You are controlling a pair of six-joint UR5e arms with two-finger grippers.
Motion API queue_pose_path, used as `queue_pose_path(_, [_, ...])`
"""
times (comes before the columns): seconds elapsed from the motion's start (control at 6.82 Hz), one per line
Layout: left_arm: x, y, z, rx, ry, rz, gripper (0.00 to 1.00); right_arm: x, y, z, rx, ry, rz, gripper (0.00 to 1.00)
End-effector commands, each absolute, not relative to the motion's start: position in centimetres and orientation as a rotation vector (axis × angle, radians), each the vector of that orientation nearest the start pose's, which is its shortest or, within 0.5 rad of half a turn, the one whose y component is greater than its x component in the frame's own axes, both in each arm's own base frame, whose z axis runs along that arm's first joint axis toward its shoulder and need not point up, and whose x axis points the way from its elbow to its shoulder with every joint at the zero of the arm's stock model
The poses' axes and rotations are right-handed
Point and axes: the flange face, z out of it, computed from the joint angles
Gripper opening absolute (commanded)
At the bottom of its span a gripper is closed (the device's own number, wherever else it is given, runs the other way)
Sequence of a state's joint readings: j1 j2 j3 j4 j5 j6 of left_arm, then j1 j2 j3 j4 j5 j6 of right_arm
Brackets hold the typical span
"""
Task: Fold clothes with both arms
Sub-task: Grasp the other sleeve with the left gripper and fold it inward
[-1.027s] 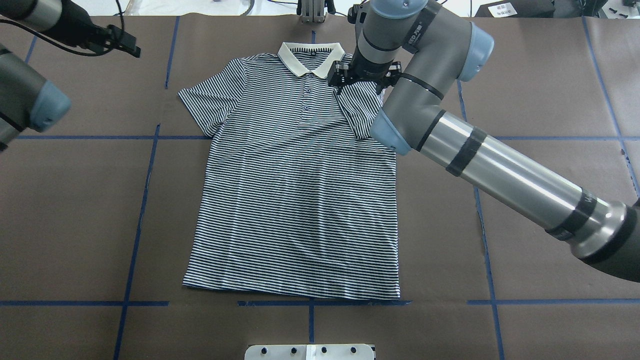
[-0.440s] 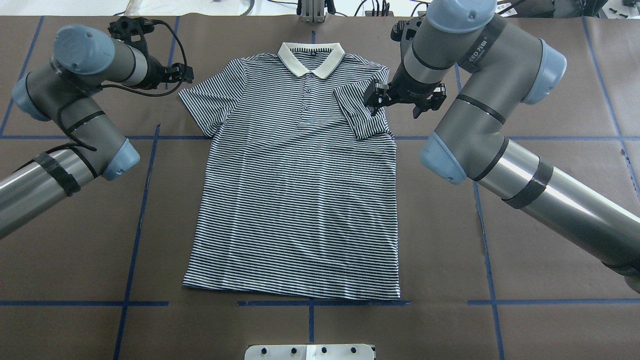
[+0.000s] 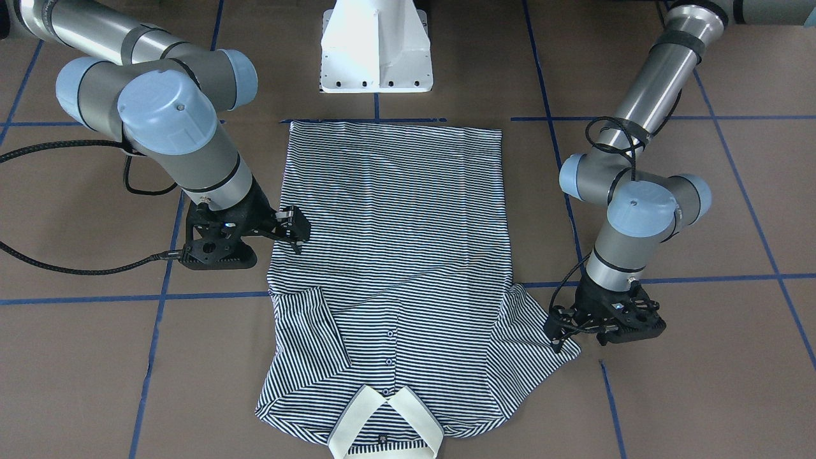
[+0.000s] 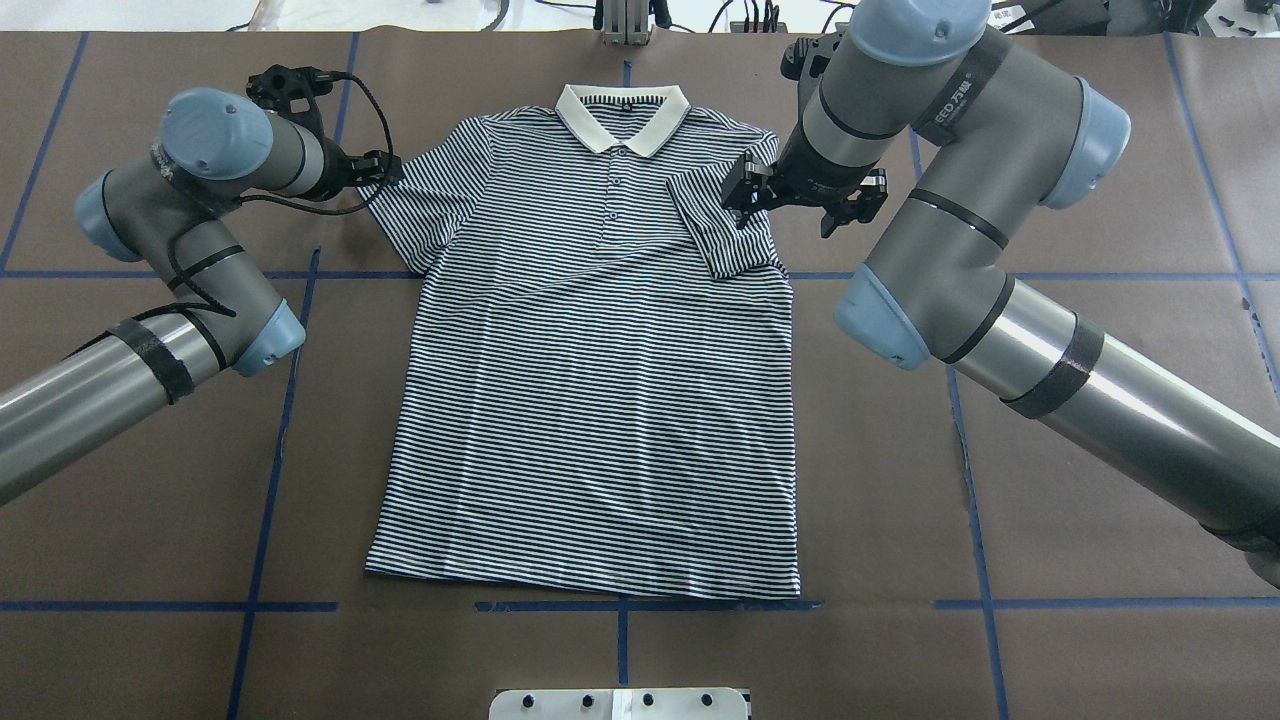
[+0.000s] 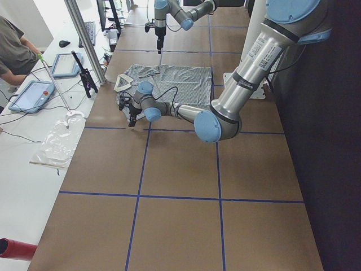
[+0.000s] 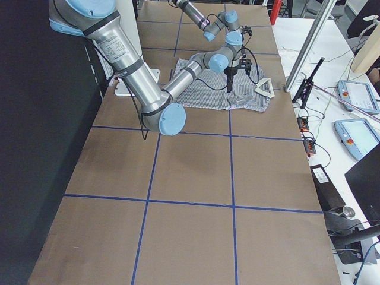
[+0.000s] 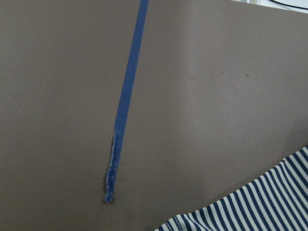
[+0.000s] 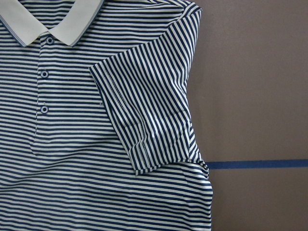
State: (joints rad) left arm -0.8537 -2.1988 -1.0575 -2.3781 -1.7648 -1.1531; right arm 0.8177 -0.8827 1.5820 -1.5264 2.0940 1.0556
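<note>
The striped polo shirt lies flat on the brown table, collar at the far edge. Its sleeve on my right side is folded in over the chest; the other sleeve lies spread out. My right gripper hovers open above the folded sleeve and the shirt's right edge, holding nothing. My left gripper stands open just outside the tip of the spread sleeve. The left wrist view shows only the sleeve's edge and bare table.
Blue tape lines grid the brown table cover. The white pedestal base stands at the near edge by the shirt's hem. A metal fixture sits beyond the collar. A person and tablets are at a side bench.
The left arm lowered its gripper to the spread sleeve's tip. The right gripper moved away from the collar, outward over the folded sleeve.
</note>
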Motion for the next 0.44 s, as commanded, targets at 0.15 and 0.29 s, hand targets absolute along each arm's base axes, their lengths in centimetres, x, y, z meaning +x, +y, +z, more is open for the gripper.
queue_pose_path(0.15, [43.26,-65.98,44.17,0.397,0.849,-0.308,0.84,-42.01,-56.88,23.3,0.057,-0.879,0.091,1.0])
queue_pose_path(0.29, [43.26,-65.98,44.17,0.398,0.848,-0.306,0.61,-42.04,-56.92,23.26,0.057,-0.879,0.091,1.0])
